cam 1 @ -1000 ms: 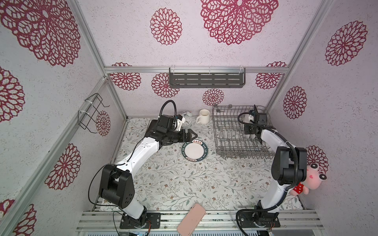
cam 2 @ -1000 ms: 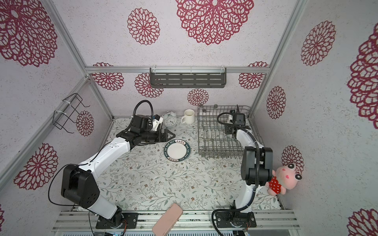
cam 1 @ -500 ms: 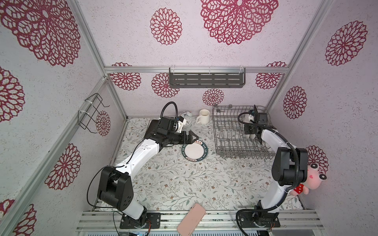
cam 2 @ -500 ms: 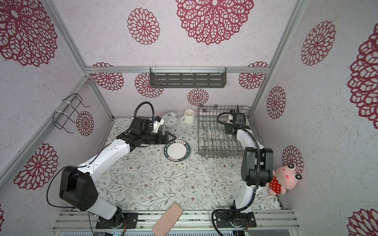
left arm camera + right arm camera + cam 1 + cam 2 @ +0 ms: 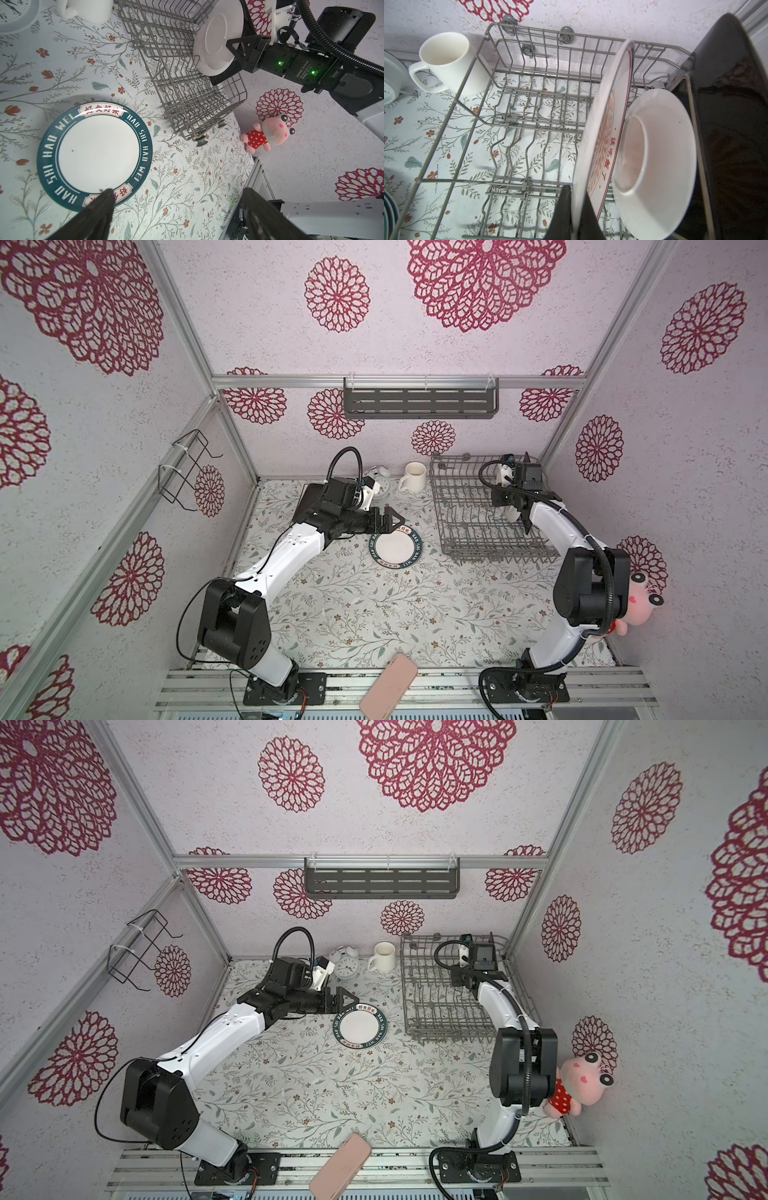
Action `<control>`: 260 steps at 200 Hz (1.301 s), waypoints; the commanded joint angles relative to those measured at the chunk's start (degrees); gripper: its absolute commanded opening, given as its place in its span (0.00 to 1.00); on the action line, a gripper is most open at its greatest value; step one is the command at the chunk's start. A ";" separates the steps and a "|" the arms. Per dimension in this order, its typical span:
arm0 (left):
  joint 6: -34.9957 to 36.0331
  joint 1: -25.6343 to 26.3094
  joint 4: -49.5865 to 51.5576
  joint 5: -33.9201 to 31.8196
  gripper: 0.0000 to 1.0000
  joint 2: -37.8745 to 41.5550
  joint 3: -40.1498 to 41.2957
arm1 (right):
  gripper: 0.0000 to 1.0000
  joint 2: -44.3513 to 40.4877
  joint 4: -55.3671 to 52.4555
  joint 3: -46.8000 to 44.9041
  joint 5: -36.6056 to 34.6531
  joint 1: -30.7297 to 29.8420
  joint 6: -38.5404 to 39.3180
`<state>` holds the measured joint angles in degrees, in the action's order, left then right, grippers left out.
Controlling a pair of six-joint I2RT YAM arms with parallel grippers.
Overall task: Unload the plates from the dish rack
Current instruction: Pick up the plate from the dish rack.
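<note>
Nearest the front, the lettered-rim plate lies flat and face up on the floral surface, outside the dish rack. The left tool hovers over that plate's edge, jaws spread wide and holding nothing.

Farther back, in the far right part of the rack, the right tool is clamped tight on the rim of the sunburst plate, with one finger on each face. This plate stands on edge, nearly upright between the prongs. The way out looks to be a lift along its own plane until it clears the wires. The right arm is the one on it. The left arm is well apart, beyond the rack's wall.

Just to the right of the sunburst plate stands a plain white bowl, then a black-backed square plate by the rack's end.

Whether the white bowl touches the sunburst plate cannot be told. Their lower edges and their slots are hidden. In both top views the right wrist covers the grip.
</note>
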<state>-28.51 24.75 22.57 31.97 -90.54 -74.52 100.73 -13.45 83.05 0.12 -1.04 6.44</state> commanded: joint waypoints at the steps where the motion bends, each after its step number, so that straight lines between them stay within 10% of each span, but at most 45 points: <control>1: 1.96 0.43 -0.76 -0.54 0.97 1.49 0.01 | 0.00 -6.08 2.99 2.57 -1.46 -0.86 -0.07; 126: 2.43 0.42 -0.06 -1.84 0.97 3.27 0.08 | 0.00 -10.83 2.18 1.52 2.88 -7.63 0.73; 260: 0.89 -4.27 -3.74 -4.95 0.98 12.82 0.23 | 0.00 -23.59 13.32 -10.53 2.43 -27.35 20.04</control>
<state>-26.72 22.09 22.26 26.41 -79.81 -74.74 80.99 -7.29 72.69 4.38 -24.73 20.84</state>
